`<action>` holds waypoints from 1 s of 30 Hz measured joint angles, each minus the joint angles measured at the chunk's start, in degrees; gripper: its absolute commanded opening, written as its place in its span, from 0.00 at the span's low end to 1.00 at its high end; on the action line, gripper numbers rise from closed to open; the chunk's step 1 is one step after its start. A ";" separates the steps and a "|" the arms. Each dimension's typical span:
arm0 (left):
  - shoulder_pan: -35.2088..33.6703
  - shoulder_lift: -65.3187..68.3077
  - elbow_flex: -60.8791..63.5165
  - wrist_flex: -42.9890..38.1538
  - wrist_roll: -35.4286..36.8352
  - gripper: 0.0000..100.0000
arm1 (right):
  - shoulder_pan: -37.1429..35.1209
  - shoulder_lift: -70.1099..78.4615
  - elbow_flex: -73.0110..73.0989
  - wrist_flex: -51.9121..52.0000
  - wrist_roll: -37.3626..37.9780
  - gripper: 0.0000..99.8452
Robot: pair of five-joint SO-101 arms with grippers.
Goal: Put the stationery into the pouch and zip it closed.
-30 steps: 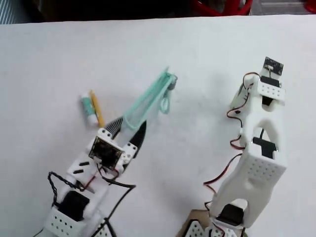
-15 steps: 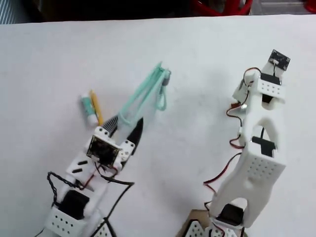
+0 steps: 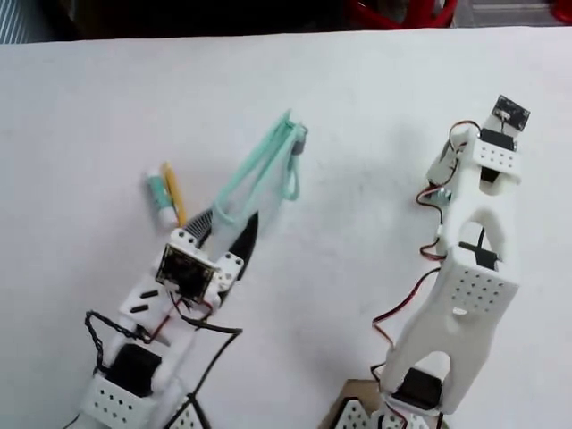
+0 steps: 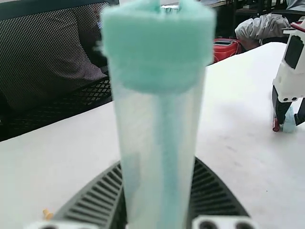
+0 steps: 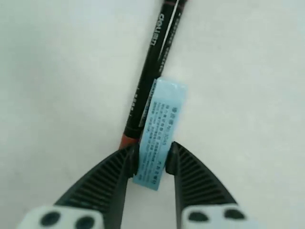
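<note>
The left arm [image 3: 147, 326] is leaning in from the near edge of the desk [image 3: 357, 89] toward its middle, its wrist camera [image 3: 186, 268] facing upward. The left hand [image 3: 228, 223] is clamping one end of the mesh pouch [image 3: 259, 174] between its dark fingers. The right arm [image 3: 469, 295] is standing folded at the right side, its wrist bending downward. The right hand [image 5: 151, 155] is pointing at the desk, its ribbed fingers pinching one end of the blue-labelled eraser [image 5: 159, 129].

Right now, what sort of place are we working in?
Probably an office or lab workroom: a white table, a black mesh chair behind it, and a red container on the floor beyond.
</note>
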 measured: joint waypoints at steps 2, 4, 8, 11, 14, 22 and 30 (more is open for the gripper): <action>-0.18 0.00 0.00 0.00 0.00 0.14 | 0.00 0.00 -0.18 1.05 0.00 0.02; -0.26 0.00 0.00 0.00 0.00 0.14 | 0.00 -0.79 -0.18 2.90 0.00 0.02; -0.26 0.00 0.26 -0.18 0.00 0.14 | -0.09 -5.01 1.76 6.77 0.00 0.02; -0.26 0.00 0.79 -0.70 0.00 0.14 | -0.09 -10.37 5.27 8.35 1.23 0.02; -0.26 0.00 0.88 -0.79 0.00 0.14 | -0.09 -17.58 8.88 10.20 2.11 0.02; -0.26 0.00 0.88 -0.79 0.00 0.14 | -10.81 -49.14 10.37 17.67 10.29 0.02; -0.26 0.00 0.88 -0.79 0.00 0.14 | -35.78 -83.25 10.29 14.68 18.90 0.02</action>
